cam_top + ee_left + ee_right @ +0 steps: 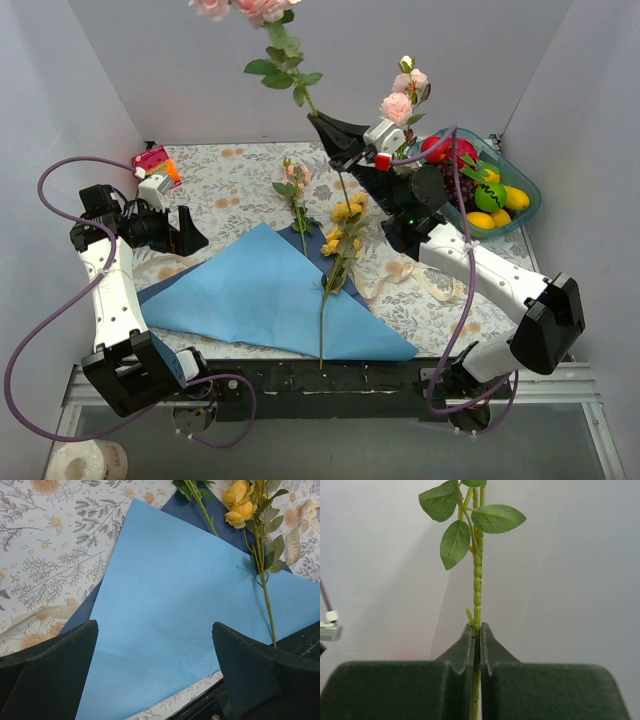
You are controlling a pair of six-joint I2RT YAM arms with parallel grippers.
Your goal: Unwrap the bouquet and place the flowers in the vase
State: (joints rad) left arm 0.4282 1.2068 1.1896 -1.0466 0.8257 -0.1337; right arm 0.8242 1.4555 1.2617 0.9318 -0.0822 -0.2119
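A rose stem (477,590) is gripped upright in the tightly closed right claw (476,630), the vase seemingly hidden behind that arm, while the left claw (155,630) is spread wide and empty.

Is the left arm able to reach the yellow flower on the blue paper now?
Probably yes: the left gripper is open and faces the blue paper, with nothing between it and the yellow flower.

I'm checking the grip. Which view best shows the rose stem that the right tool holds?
Right wrist: the rose stem rises from the shut right tool, pinch and leaves close up. Top external shows the whole stem held high with pink blooms, but the pinch is small. Left wrist shows none of it.
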